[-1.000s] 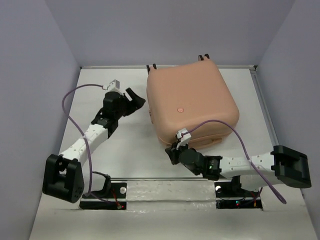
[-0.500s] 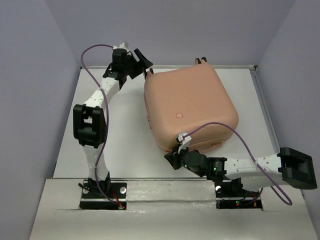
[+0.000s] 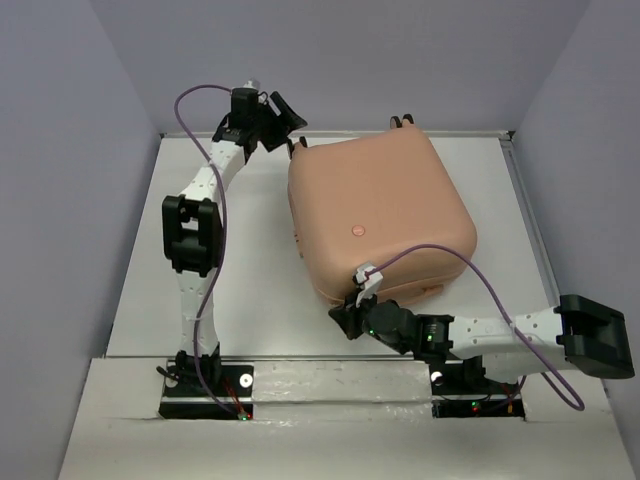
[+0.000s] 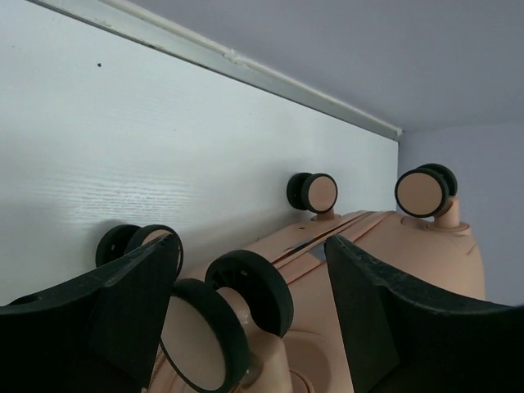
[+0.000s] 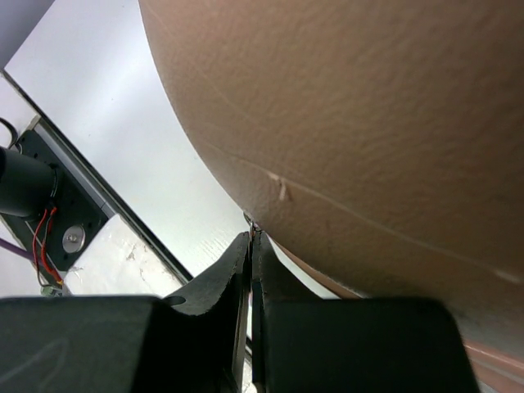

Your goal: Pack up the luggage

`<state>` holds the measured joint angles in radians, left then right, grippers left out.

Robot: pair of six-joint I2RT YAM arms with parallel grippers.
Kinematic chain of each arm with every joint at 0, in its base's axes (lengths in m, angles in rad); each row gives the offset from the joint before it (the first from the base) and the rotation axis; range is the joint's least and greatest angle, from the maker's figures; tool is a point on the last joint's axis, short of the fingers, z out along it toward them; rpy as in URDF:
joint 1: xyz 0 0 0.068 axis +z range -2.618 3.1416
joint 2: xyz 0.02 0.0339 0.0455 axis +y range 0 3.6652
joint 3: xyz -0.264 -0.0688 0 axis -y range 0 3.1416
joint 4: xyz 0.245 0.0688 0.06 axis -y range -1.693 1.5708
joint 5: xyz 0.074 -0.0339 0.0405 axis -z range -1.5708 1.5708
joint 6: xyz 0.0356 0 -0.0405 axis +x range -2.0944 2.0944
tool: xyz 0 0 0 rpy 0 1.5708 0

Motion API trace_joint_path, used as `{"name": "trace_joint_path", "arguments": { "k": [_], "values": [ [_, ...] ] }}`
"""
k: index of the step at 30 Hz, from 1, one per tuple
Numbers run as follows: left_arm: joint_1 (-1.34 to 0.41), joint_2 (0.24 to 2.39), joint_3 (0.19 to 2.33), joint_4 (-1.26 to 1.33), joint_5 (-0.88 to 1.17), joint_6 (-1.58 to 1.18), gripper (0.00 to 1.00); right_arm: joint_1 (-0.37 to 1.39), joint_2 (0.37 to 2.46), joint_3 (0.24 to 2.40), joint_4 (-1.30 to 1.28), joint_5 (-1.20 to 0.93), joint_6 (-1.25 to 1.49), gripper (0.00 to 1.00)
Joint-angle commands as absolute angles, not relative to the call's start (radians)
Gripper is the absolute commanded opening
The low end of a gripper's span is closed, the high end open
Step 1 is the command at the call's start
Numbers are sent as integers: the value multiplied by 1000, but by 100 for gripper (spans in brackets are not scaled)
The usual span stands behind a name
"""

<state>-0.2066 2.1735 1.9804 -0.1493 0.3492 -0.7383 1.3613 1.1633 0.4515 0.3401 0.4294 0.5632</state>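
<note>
1. The luggage (image 3: pixel 385 210), a closed peach-pink hard-shell suitcase, lies flat on the white table (image 3: pixel 250 250). It is just beyond the right gripper (image 5: pixel 250 237) and beside the left gripper (image 4: pixel 250 254), to that gripper's right in the overhead view.
2. A small round dimple (image 3: pixel 358 230) faces up on the shell, about midway between the two grippers.
3. The left gripper is released, with its black fingers (image 4: pixel 393 319) spread wide and nothing clamped.
4. It is held at the suitcase's far-left corner, by the wheeled end.
5. In its wrist view, a twin caster wheel (image 4: pixel 225 315) sits in the gap between the fingers, close to the camera. Whether either finger touches it cannot be told.
6. A second caster (image 4: pixel 139 244) shows just above the left finger. Two more (image 4: pixel 313 192) (image 4: pixel 426 190) stand further ahead of the gripper, along the same end of the case.
7. The right gripper is clenched, its two fingers pressed flat together.
8. Its tips meet right under the curved shell at the near-left corner, at the seam line. Whether something small is pinched there cannot be told.
9. A purple cable (image 3: pixel 470 265) arcs from behind the right gripper over the shell's near edge.
</note>
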Motion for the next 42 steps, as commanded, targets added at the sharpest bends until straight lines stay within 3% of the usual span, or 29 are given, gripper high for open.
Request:
{"name": "trace_joint_path", "arguments": {
  "k": [1, 6, 12, 18, 21, 24, 25, 32, 37, 42],
  "values": [
    [-221, 2209, 2060, -103, 430, -807, 82, 1408, 1158, 463, 370, 287, 584, 7],
    [-248, 2240, 2094, -117, 437, -821, 82, 1408, 1167, 468, 365, 299, 586, 7],
    [-255, 2189, 1961, -40, 377, -859, 86, 1408, 1170, 462, 367, 304, 586, 7],
    [-255, 2195, 1940, 35, 402, -946, 80, 1408, 1164, 451, 365, 307, 594, 7],
    [-255, 2191, 1939, 60, 397, -957, 60, 1408, 1160, 451, 364, 313, 589, 7],
    [-247, 2165, 1892, 95, 400, -960, 10, 1408, 1158, 457, 345, 339, 595, 7],
    [-241, 2151, 1863, 147, 402, -966, 6, 1388, 1149, 456, 341, 351, 600, 7],
    [-100, 1924, 1452, 373, 344, -982, 6, 1201, 1075, 445, 347, 269, 560, 7],
    [35, 1695, 1091, 463, 313, -968, 6, 941, 1072, 492, 379, 91, 470, 7],
    [57, 1437, 766, 489, 302, -944, 6, 727, 1166, 630, 399, -110, 417, 7]
  ]
}}
